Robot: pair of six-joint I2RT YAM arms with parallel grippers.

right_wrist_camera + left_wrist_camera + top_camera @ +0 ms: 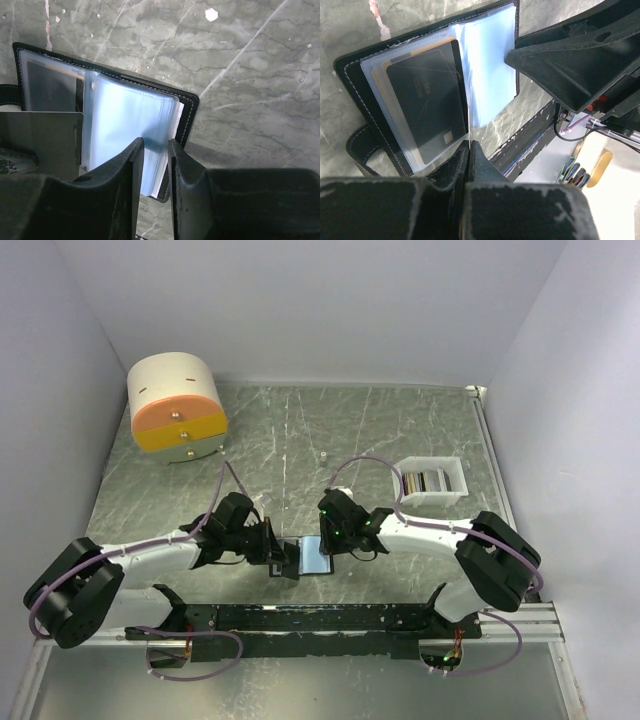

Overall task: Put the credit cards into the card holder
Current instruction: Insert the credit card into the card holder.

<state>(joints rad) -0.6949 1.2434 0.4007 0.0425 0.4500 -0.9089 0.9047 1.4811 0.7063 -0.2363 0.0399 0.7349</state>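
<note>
The black card holder lies open on the table between both grippers. In the left wrist view its left sleeve holds a dark credit card over a gold-orange one. My left gripper is shut on a thin greyish card, held upright and edge-on over the spine. The card shows flat in the right wrist view. My right gripper is narrowly open, its jaws straddling the right edge of the bluish-grey sleeves. More cards stand in the white tray.
The white tray stands at the right. A round cream-and-orange drawer box stands at the far left. A small white piece lies mid-table. White walls close in the sides and back.
</note>
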